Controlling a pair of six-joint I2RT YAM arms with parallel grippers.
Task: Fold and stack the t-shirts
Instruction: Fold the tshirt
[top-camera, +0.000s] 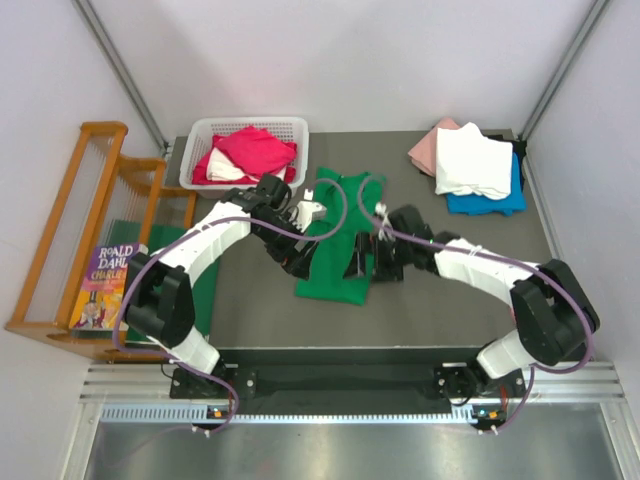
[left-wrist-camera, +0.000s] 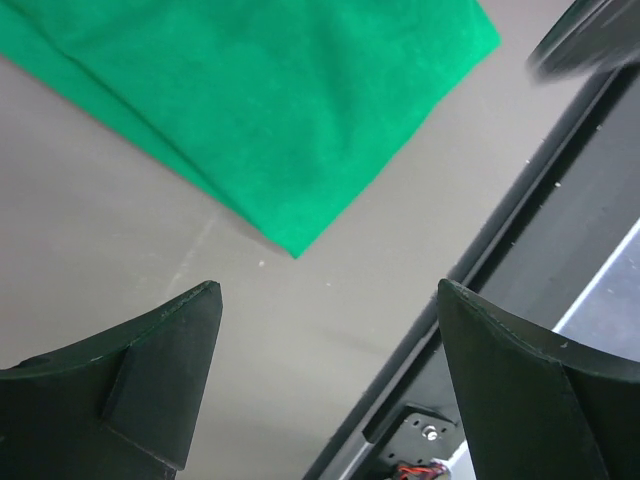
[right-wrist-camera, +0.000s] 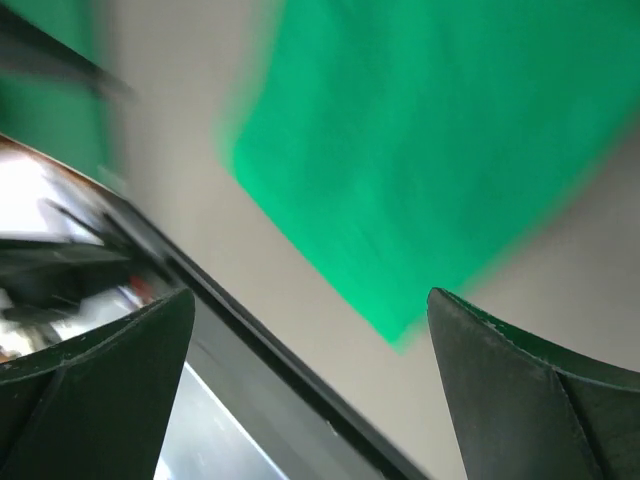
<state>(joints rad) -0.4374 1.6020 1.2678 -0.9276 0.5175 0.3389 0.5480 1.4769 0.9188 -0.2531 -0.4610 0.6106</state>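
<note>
A bright green t-shirt (top-camera: 335, 240) lies in a long narrow fold at the middle of the table, its neck toward the back. My left gripper (top-camera: 303, 262) hangs open above its near left side, and my right gripper (top-camera: 364, 262) hangs open above its near right side. In the left wrist view the shirt's near corner (left-wrist-camera: 260, 110) lies beyond the open gripper (left-wrist-camera: 330, 290), nothing between the fingers (left-wrist-camera: 150, 370). The right wrist view is blurred; the green shirt (right-wrist-camera: 430, 150) sits beyond the empty open gripper (right-wrist-camera: 310, 295). Folded pink (top-camera: 432, 145), white (top-camera: 472, 160) and blue (top-camera: 490, 200) t-shirts are stacked at the back right.
A white basket (top-camera: 200, 150) at the back left holds red/magenta shirts (top-camera: 255, 150). A wooden rack (top-camera: 70, 230) with a book (top-camera: 100, 275) stands left of the table, with a darker green mat (top-camera: 205, 290) beside it. The table's front edge (left-wrist-camera: 500, 240) runs just below the shirt.
</note>
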